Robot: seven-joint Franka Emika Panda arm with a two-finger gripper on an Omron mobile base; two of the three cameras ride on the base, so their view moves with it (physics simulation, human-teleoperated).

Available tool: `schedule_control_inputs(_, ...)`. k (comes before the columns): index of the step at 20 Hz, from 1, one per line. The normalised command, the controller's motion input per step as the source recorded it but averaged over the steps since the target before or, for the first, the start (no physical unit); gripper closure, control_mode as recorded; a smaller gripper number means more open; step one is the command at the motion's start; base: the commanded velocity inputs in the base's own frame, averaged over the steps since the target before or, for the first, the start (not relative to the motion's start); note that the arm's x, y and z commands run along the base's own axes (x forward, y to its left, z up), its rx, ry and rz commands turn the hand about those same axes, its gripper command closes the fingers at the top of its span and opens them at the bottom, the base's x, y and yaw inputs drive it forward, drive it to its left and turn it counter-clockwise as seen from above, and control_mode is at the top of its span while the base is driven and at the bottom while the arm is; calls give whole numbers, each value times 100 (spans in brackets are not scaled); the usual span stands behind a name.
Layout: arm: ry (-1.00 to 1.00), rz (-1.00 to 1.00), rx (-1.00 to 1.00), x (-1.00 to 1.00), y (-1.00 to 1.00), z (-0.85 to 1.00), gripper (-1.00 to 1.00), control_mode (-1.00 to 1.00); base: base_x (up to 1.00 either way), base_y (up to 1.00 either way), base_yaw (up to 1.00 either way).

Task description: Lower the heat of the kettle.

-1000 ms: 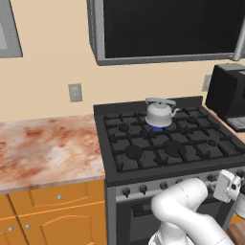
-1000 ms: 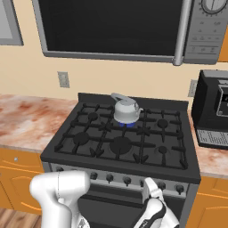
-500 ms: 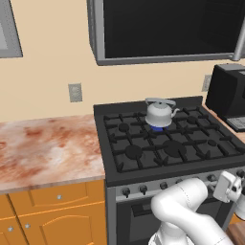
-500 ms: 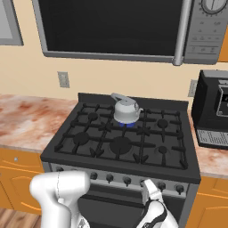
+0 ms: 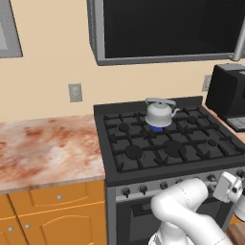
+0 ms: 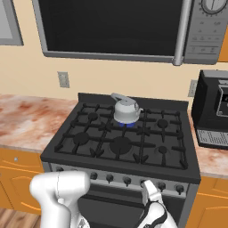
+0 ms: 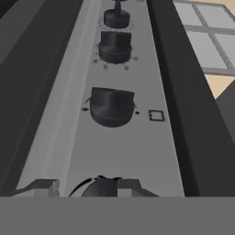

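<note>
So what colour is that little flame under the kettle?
Blue, glowing beneath the kettle on the back burner; the right base view shows it best.

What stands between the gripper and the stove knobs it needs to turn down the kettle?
Nothing visible. In the hand view the nearest knob sits right at the gripper, with more knobs lined up beyond on the bare control panel. The kettle sits over a blue flame.
</note>
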Motion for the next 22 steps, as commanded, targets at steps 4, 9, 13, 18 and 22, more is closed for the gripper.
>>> schedule_control_inputs(4, 0, 0, 3, 16, -15, 13, 100, -100, 0, 0, 0)
schedule_control_inputs(9, 0, 0, 1, 19, -16, 19, 100, -100, 0, 0, 0)
schedule_control_inputs(13, 0, 0, 0, 19, -7, 27, 100, -100, 0, 0, 0)
schedule_control_inputs(18, 0, 0, 0, 13, -4, 42, 100, -100, 0, 0, 0)
schedule_control_inputs(22, 0, 0, 0, 12, -3, 38, 100, -100, 0, 0, 0)
